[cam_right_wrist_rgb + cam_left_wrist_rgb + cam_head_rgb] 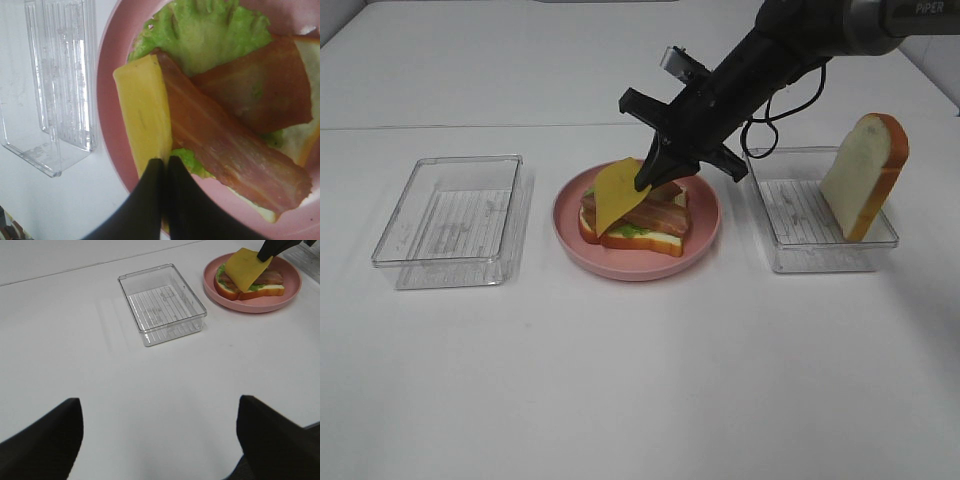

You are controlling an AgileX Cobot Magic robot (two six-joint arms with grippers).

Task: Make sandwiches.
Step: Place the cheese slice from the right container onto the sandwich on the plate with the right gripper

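Cheese [613, 192] is held tilted above bacon [655, 215], lettuce [625, 231] and bread [645, 243] stacked on the plate [705, 235]; another slice [865, 175] is propped upright right of it.

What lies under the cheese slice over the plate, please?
Two bacon strips, lettuce and a bread slice on the pink plate; the cheese slice covers part of them.

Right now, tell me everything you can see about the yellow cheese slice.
The cheese slice is a thin, flat yellow square, smooth and plastic-looking like toy food. The right gripper is shut on one edge and holds it steeply tilted over the bacon and lettuce stacked on the pink plate. Its lower corner hangs near the lettuce. Whether it touches cannot be told.
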